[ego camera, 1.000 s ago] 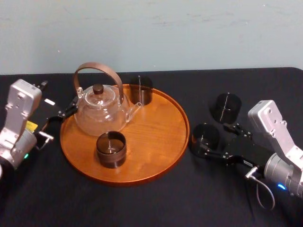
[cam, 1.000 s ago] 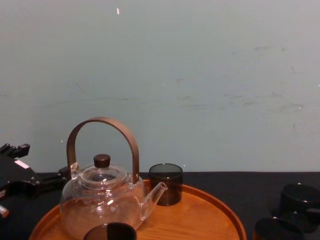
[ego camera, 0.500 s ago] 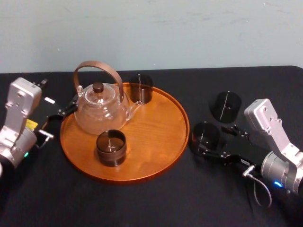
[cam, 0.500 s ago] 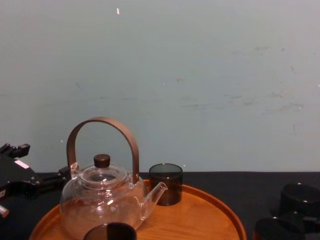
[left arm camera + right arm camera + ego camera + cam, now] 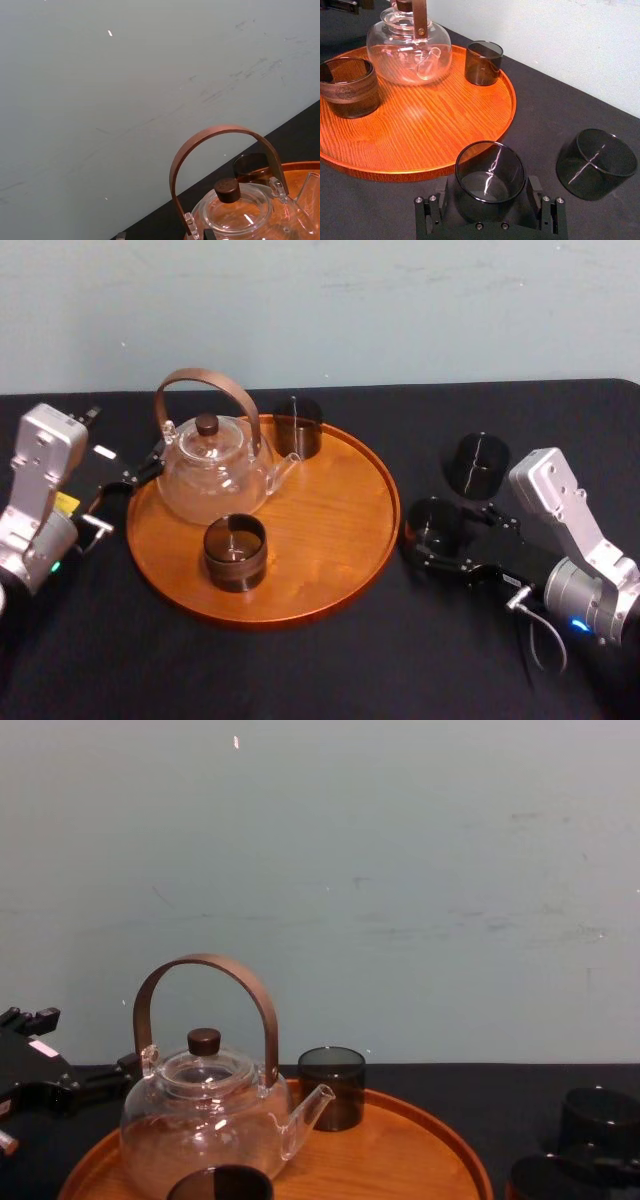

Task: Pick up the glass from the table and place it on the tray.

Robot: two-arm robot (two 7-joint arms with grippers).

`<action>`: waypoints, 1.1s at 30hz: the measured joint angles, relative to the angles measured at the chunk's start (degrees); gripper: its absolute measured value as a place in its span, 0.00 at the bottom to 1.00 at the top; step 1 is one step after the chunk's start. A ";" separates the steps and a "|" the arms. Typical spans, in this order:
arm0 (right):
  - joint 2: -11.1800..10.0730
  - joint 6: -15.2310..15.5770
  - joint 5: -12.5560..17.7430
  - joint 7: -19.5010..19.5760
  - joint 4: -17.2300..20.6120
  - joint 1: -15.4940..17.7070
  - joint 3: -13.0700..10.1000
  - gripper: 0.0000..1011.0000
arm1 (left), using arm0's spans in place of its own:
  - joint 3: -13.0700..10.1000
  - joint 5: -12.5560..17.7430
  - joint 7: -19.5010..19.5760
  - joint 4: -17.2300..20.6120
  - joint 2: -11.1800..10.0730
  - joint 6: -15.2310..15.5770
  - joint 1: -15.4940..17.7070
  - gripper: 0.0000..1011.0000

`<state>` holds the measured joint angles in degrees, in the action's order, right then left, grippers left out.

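Observation:
A dark smoky glass [image 5: 434, 524] [image 5: 490, 174] stands on the black table just right of the round wooden tray [image 5: 322, 532] [image 5: 436, 131]. My right gripper [image 5: 446, 537] [image 5: 488, 185] is open around it, one finger on each side at the glass's lower wall, with small gaps showing. A second dark glass [image 5: 477, 462] [image 5: 596, 163] stands on the table behind it. On the tray sit a glass teapot [image 5: 211, 472] with a brown handle and two more dark glasses [image 5: 298, 427] [image 5: 235, 553]. My left gripper [image 5: 127, 480] rests by the tray's left rim, near the teapot.
The black tablecloth [image 5: 320, 670] has free room in front of the tray. The tray's front right is bare wood. A pale wall [image 5: 400, 870] stands behind the table.
My right arm has edged slightly left and forward, settling its fingers further around the glass beside the tray. The glass and the left arm have not moved.

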<state>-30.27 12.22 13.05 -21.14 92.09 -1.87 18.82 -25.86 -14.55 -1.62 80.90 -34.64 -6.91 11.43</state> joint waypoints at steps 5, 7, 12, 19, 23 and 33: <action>0.80 -0.31 -0.45 -0.68 -0.79 -0.72 0.07 0.99 | 0.00 0.00 0.00 0.00 0.00 0.00 0.00 0.99; 0.99 -0.33 -0.53 -0.87 -0.96 -0.93 0.11 0.99 | 0.00 0.00 0.00 0.00 0.00 0.00 0.00 0.99; 1.64 -0.38 -0.82 -1.37 -1.67 -1.69 0.40 0.99 | 0.00 0.00 0.00 0.00 0.00 0.00 0.00 0.99; 2.38 -0.30 -1.15 -1.56 -2.93 -2.48 0.70 0.99 | 0.00 0.00 0.00 0.00 0.00 0.00 0.00 0.99; 2.98 0.17 -1.40 -0.98 -3.33 -2.64 0.67 0.99 | 0.00 0.00 0.00 0.00 0.00 0.00 0.00 0.99; 2.78 0.14 -1.38 -1.01 -3.22 -2.57 0.67 0.93 | 0.00 0.00 0.00 0.00 0.00 0.00 0.00 0.99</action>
<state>-27.49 12.36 11.68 -22.15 88.88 -4.44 19.49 -25.86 -14.55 -1.62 80.90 -34.64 -6.91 11.43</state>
